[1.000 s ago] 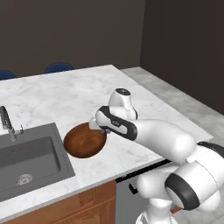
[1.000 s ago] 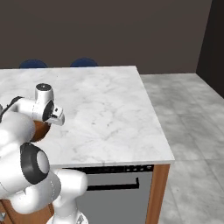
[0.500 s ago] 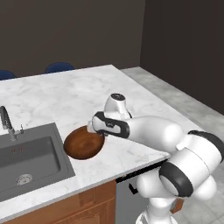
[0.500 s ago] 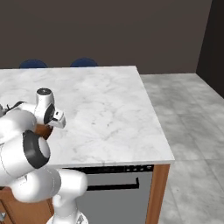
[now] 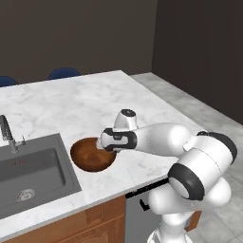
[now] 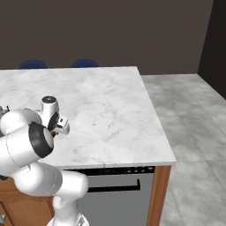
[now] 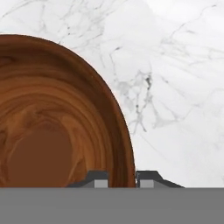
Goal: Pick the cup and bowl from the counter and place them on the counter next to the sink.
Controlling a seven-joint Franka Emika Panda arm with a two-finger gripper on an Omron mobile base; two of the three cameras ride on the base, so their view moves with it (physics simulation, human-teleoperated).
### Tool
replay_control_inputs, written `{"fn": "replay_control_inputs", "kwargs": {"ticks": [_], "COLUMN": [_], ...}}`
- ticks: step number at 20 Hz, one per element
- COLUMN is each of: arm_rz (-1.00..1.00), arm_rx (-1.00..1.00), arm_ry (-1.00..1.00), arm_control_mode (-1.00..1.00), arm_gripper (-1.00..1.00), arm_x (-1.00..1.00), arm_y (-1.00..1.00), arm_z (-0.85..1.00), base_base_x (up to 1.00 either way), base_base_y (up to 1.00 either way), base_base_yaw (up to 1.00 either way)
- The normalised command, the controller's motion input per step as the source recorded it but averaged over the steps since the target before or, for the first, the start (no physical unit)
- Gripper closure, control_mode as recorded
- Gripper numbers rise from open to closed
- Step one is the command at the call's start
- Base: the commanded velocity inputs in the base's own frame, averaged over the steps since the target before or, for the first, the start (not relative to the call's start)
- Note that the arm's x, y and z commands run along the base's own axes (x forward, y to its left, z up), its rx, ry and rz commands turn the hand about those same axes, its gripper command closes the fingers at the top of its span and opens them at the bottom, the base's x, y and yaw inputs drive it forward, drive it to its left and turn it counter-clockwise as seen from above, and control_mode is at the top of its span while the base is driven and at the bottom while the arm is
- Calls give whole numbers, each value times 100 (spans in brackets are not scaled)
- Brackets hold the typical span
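The dark brown wooden bowl [image 5: 91,155] is down at the white marble counter [image 5: 71,102], just right of the sink [image 5: 28,172]. My gripper [image 5: 103,142] is at the bowl's right rim and shut on it. In the hand view the bowl [image 7: 52,127] takes up the left half, and its rim passes between my two fingertips [image 7: 97,178], with the gripper [image 7: 122,178] closed over that edge. From the right base view my hand [image 6: 56,126] is low at the counter's [image 6: 106,110] left side, behind my own arm. The cup is out of view.
A gooseneck faucet [image 5: 7,134] stands at the sink's back edge. Two blue chair backs [image 5: 64,72] rise beyond the far side of the counter. The counter's front edge runs close below the bowl, above brown cabinets [image 5: 90,223]. Grey floor lies to the right.
The bowl has stayed almost in place beside the sink, sinking slightly. My arm's upper links have swung left and closer to the counter. The grip on the rim is unchanged.
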Motion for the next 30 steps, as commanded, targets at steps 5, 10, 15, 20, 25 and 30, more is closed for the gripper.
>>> {"fn": "replay_control_inputs", "kwargs": {"ticks": [5,10,15,20,25,30], "arm_rz": [0,0,-1,-7,-3,0], "arm_rx": [0,0,0,-2,-8,-10], "arm_ry": [0,0,0,7,7,10], "arm_control_mode": [-100,-100,-100,-100,-100,-100], "arm_gripper": [100,-100,-100,-100,-100,-100], "arm_x": [-1,0,-7,-33,-5,-2], "arm_y": [0,0,0,0,-1,-3], "arm_z": [-5,0,3,38,65,68], "base_base_x": [0,0,0,0,0,0], "base_base_y": [0,0,0,0,0,0], "base_base_yaw": [0,0,0,0,0,0]}}
